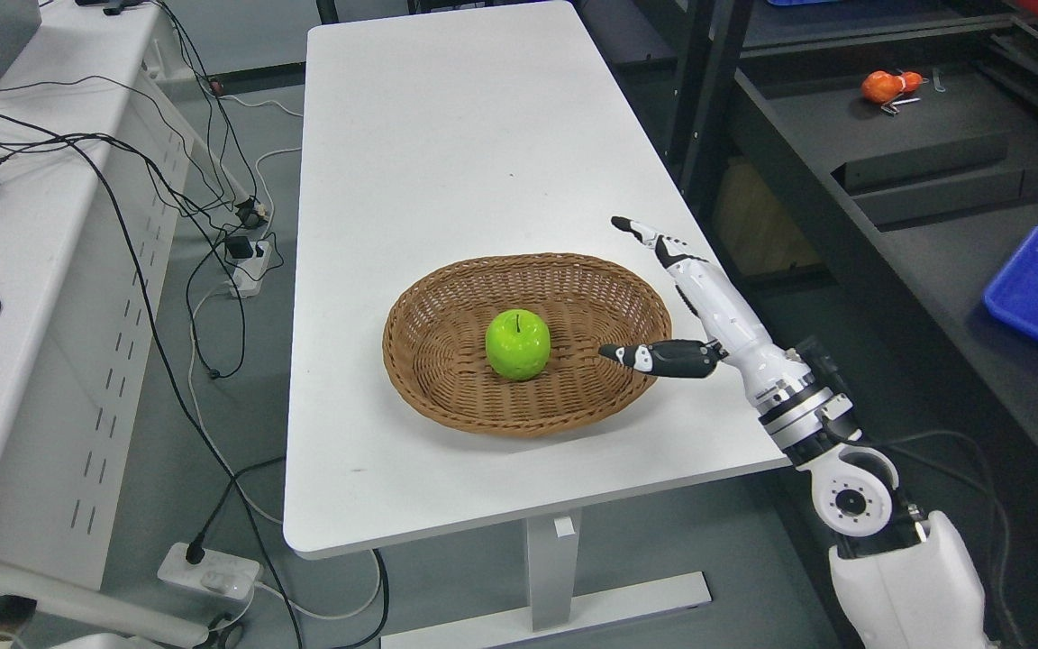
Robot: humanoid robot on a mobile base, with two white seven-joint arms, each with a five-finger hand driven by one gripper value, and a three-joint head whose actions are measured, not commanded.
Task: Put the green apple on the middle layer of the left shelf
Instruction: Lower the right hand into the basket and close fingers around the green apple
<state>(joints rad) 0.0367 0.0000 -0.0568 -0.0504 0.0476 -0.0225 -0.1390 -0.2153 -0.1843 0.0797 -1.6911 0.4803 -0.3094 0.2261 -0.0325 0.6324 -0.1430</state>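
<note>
At the far left, a side desk (23,297) is being crossed by loose black cables (122,225), and a power strip (210,570) is lying on the floor below it; none of this is being touched.

On the white table (447,135), a shallow wicker basket (447,379) is being used as the holder of the green apple (518,344), which is sitting upright near the basket's middle, stem up. No left shelf is being shown, so the goal cannot be located.

To the right, the right hand (695,302) is being held open and empty just above the basket's right rim: the fingers (663,243) are being stretched forward and the dark thumb (659,358) is being pointed toward the apple, near it but apart.

Several risks are being judged likely. The glossy, round apple is liable to be pushed away instead of enclosed if one digit makes contact first. The light basket is likely to be dragged or tipped if its rim is caught by the palm. A weak grasp could be lost during the carry.

At the far right, a dark shelf (915,207) is being occupied by an orange object (884,86) and a blue tray (1037,288).
</note>
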